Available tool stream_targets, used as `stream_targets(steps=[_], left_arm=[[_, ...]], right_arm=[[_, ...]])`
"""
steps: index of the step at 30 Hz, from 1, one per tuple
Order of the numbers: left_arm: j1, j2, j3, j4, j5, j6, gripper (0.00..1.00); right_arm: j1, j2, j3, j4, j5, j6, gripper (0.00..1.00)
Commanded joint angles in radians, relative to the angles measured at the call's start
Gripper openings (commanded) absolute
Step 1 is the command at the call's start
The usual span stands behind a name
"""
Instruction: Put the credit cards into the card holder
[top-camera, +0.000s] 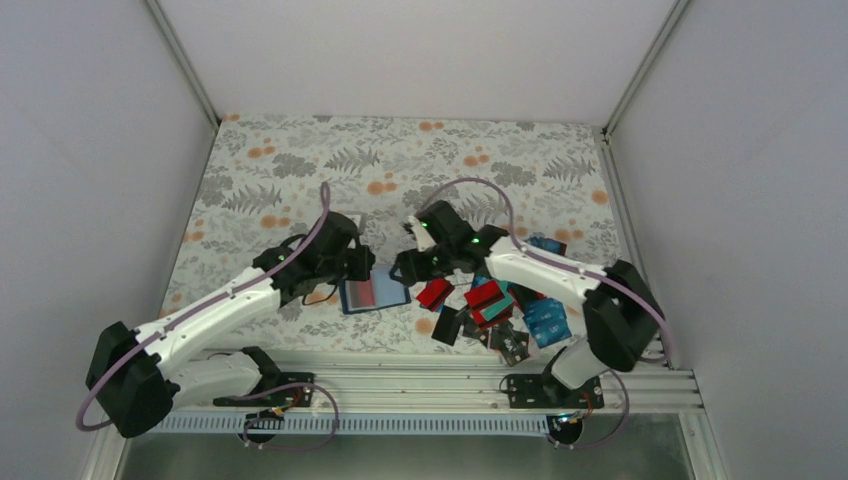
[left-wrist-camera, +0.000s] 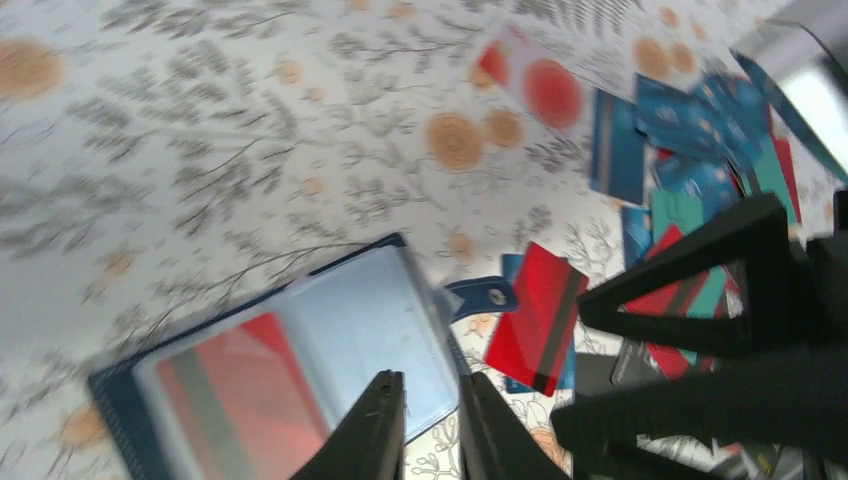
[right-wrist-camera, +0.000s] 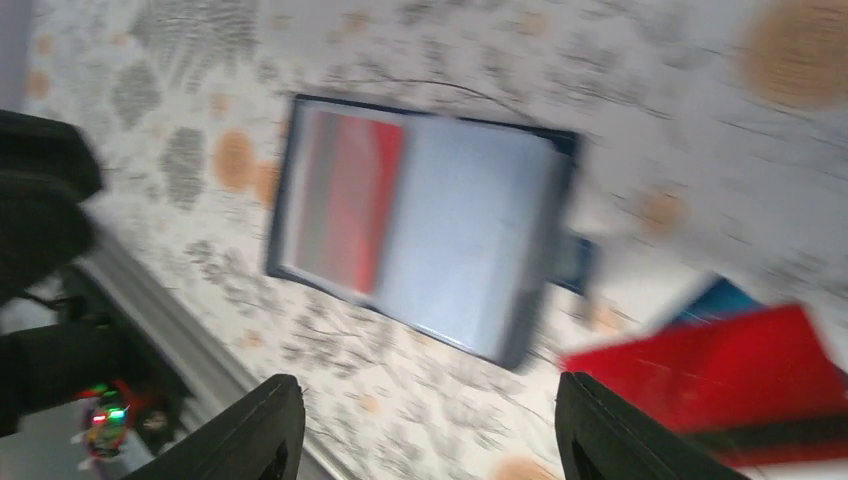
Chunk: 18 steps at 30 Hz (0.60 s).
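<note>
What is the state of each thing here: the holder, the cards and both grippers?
card holder: open, lying flat on the table, with one red card in a clear pocket.
credit cards: loose in a pile on the table, beside the holder.
left gripper: jaws almost together in the air, well above the table; grip unclear.
right gripper: jaws open, empty, above the holder.
</note>
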Motion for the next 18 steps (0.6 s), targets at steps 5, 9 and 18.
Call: stream_targets(steps=[5, 9, 18], left_arm=[[-0.132, 0.195, 0.144, 0.139, 0.047, 0.192, 0.31], [-0.210, 0.316, 0.216, 0.194, 0.061, 0.290, 0.47], [-0.309, 0.581, 0.362, 0.289, 0.089, 0.491, 0.70]], right_arm=[[-0.174, -0.288, -0.207, -0.202, 0.246, 0.128, 0.68], [-0.228, -0.389, -0.229, -0.320, 0.339, 0.196, 0.91], [-0.445, -0.462, -0.306, -0.406, 0.339, 0.226, 1.00]])
